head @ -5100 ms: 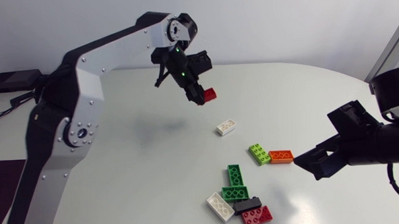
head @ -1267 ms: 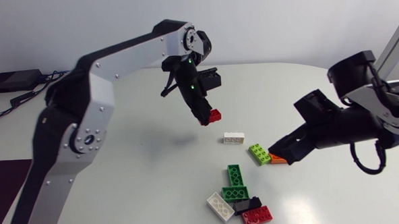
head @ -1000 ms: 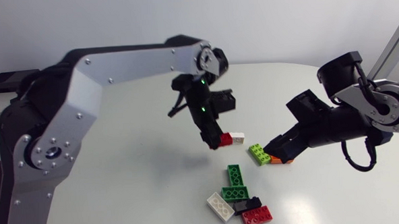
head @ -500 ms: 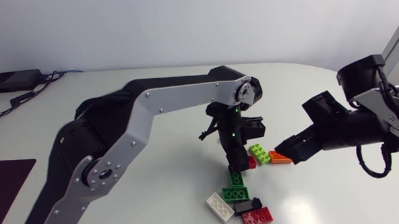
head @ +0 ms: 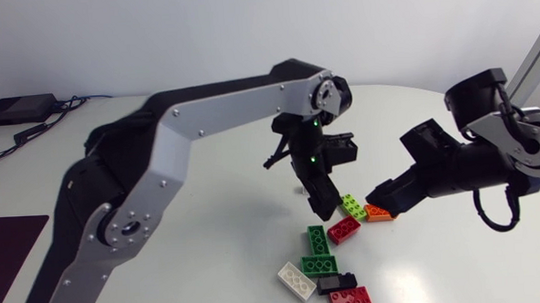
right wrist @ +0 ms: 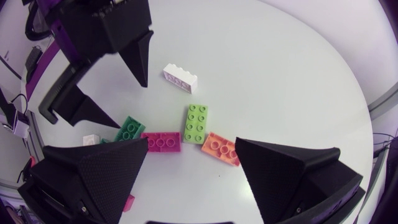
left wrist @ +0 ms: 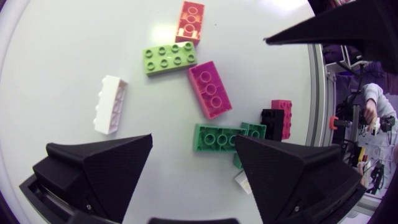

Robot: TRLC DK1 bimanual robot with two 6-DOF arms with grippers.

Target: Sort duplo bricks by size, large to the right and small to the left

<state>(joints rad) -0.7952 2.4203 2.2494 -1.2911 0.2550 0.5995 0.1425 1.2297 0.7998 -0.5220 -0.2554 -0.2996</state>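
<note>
My left gripper (head: pixel 320 202) hangs open just above the bricks, holding nothing. The red brick (head: pixel 345 229) lies flat on the table beside the lime green brick (head: pixel 353 206); in the left wrist view the red brick (left wrist: pixel 210 89) sits ahead of the open left gripper (left wrist: pixel 193 142). An orange brick (head: pixel 379 212) touches the lime one. My right gripper (head: pixel 378 196) hovers open over the orange brick (right wrist: pixel 219 148), nothing between its fingers (right wrist: pixel 99 171). A white brick (right wrist: pixel 180 78) lies apart, beside the left gripper.
A pile sits nearer the front edge: two green bricks (head: pixel 318 239), a white one (head: pixel 297 280), a black one (head: pixel 336 283) and another red one (head: pixel 349 300). The two grippers are close together over the bricks.
The left arm carried the red brick down to the cluster and let go of it; it now lies beside the lime green brick. The right gripper stayed by the orange brick.
</note>
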